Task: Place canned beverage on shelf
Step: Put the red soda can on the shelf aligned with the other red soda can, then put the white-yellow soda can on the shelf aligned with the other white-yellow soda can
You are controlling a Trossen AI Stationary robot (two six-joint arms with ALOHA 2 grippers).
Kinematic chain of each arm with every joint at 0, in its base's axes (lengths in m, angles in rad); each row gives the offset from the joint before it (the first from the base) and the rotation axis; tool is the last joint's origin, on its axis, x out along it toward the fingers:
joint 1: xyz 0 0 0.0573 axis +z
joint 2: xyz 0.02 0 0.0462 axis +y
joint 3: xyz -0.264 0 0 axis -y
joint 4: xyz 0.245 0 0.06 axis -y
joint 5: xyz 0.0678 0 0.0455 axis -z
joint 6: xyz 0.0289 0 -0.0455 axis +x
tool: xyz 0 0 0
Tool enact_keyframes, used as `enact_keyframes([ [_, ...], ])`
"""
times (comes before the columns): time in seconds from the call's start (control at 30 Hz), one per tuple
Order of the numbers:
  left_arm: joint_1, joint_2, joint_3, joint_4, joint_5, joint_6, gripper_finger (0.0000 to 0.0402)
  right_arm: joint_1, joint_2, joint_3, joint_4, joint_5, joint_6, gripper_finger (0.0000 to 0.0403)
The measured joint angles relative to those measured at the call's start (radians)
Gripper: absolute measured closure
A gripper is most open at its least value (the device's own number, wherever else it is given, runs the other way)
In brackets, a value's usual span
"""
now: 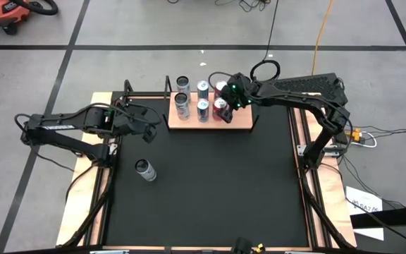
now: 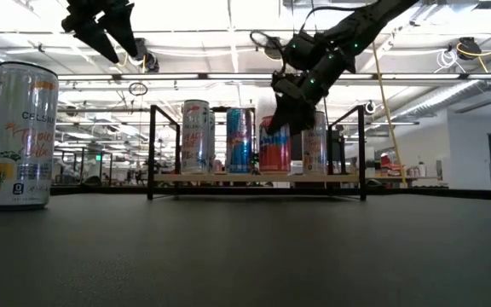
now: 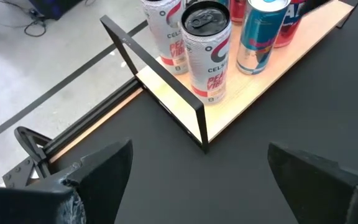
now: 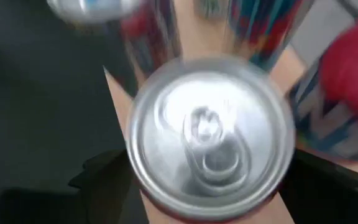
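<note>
While our right gripper (image 1: 225, 99) straddles the upright red can (image 1: 220, 107) on the shelf (image 1: 244, 121), whether gripping we cannot tell, our left gripper (image 1: 149, 118), spread wide, sits nearer the stray can (image 1: 144, 169).

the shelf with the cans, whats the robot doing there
The right gripper is over the shelf, its fingers straddling a red can that stands on the board beside other cans. The left gripper waits open off the shelf's other end. One more can stands alone on the black table.
</note>
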Motion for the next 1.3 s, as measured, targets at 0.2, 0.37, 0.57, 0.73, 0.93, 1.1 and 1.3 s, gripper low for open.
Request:
enact_keyframes([
  [0.2,0.018,0.000,0.000,0.000,0.042,0.002,0.0030,-0.001,-0.045,-0.002,-0.016,0.011,0.006,0.0051],
  [0.37,0.018,-0.004,0.000,-0.001,0.084,0.023,0.0030,0.000,-0.120,-0.003,-0.040,0.051,0.022,0.0050],
  [0.57,0.018,-0.051,0.003,-0.033,0.177,0.045,0.0029,0.005,-0.263,-0.002,-0.073,0.086,0.111,0.0049],
  [0.73,0.010,-0.095,0.008,-0.106,0.389,0.044,0.0029,0.029,-0.384,-0.002,-0.081,0.079,0.386,0.0049],
  [0.93,-0.088,-0.163,-0.097,-0.129,0.514,-0.063,0.0029,0.155,-0.484,-0.002,-0.180,0.129,0.481,0.0049],
  [1.1,-0.175,-0.193,-0.151,-0.067,0.534,-0.196,0.0029,0.275,-0.545,-0.093,-0.186,0.220,0.570,0.0049],
  [1.3,-0.315,-0.177,-0.154,-0.054,0.475,-0.357,0.0029,0.412,-0.604,-0.243,-0.064,0.268,0.708,0.0049],
])
